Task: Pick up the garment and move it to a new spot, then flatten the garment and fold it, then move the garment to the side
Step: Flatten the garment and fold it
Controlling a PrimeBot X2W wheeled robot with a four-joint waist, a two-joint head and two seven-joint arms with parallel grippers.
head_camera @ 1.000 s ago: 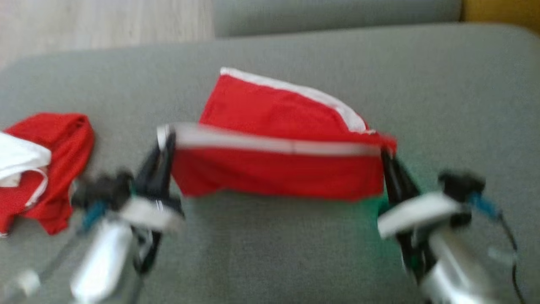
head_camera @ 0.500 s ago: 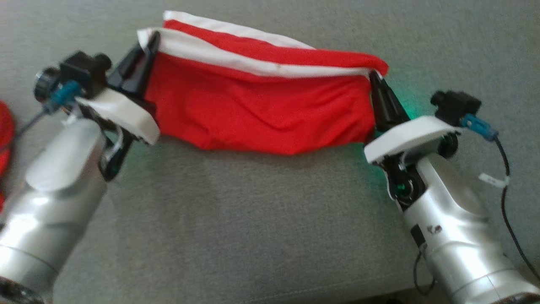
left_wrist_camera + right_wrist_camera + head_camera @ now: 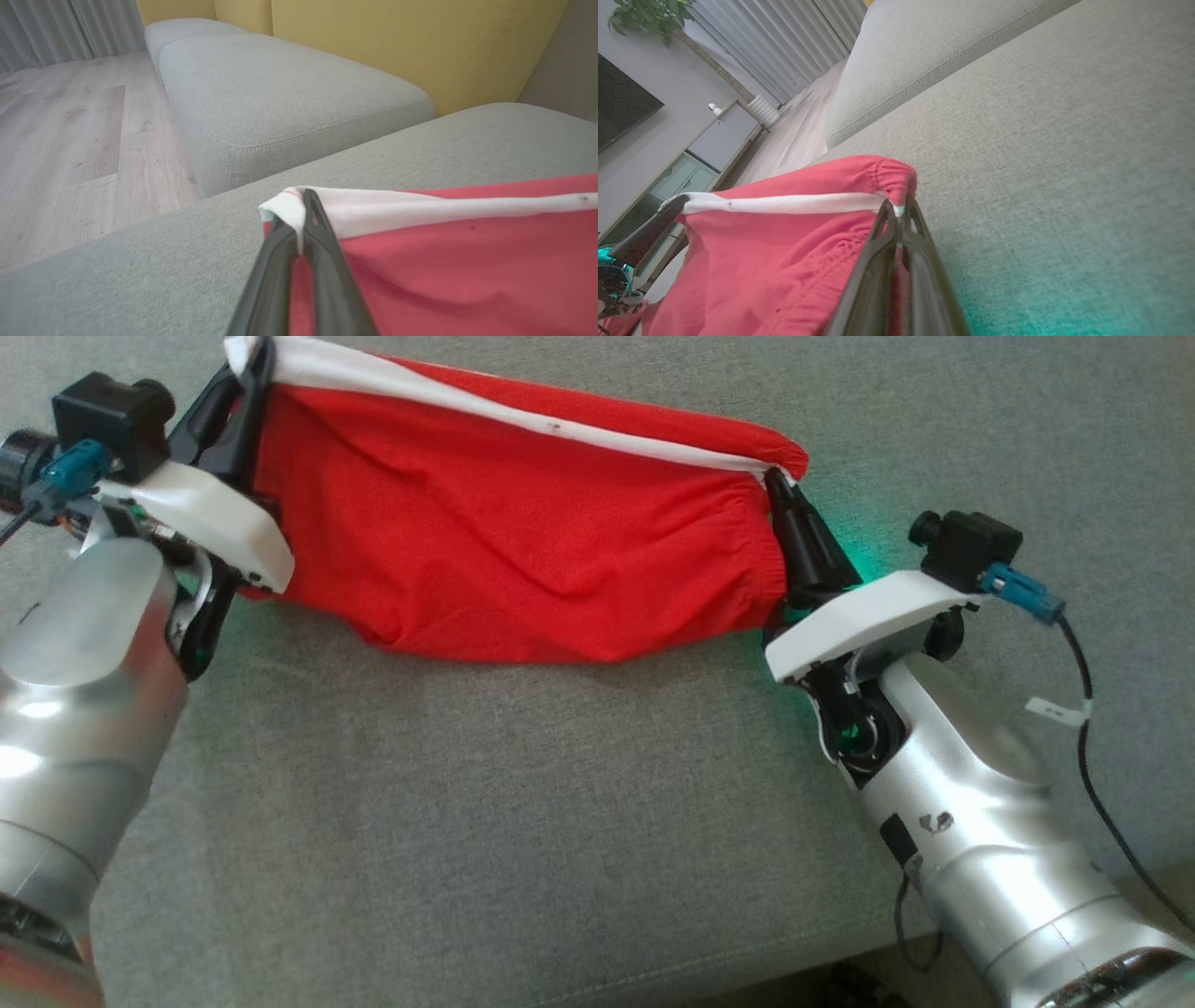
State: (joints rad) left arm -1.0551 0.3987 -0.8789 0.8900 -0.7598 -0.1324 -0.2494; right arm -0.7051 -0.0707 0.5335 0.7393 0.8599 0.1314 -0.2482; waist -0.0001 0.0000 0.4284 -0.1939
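Aloft between two arms, a red garment [image 3: 504, 551] with a white band [image 3: 485, 406] along its upper edge hangs stretched over a grey sofa cushion [image 3: 467, 821]. The left tool [image 3: 254, 359] is clenched on the white corner at the garment's left end, the cloth pinched between its dark fingers [image 3: 327, 261]. The right tool [image 3: 777, 485] is clamped on the gathered red corner at the right end, where the band stops. The upper edge runs nearly straight from one tool to the other, higher at the left, and the red cloth sags below it in soft folds toward the near side of the cushion. Whether the lower hem rests on the fabric cannot be told. A green glow lies on the cushion beside the right wrist. Farther off stand a second grey cushion [image 3: 280, 88], a yellow backrest [image 3: 397, 42] and a pale wooden floor [image 3: 70, 140].
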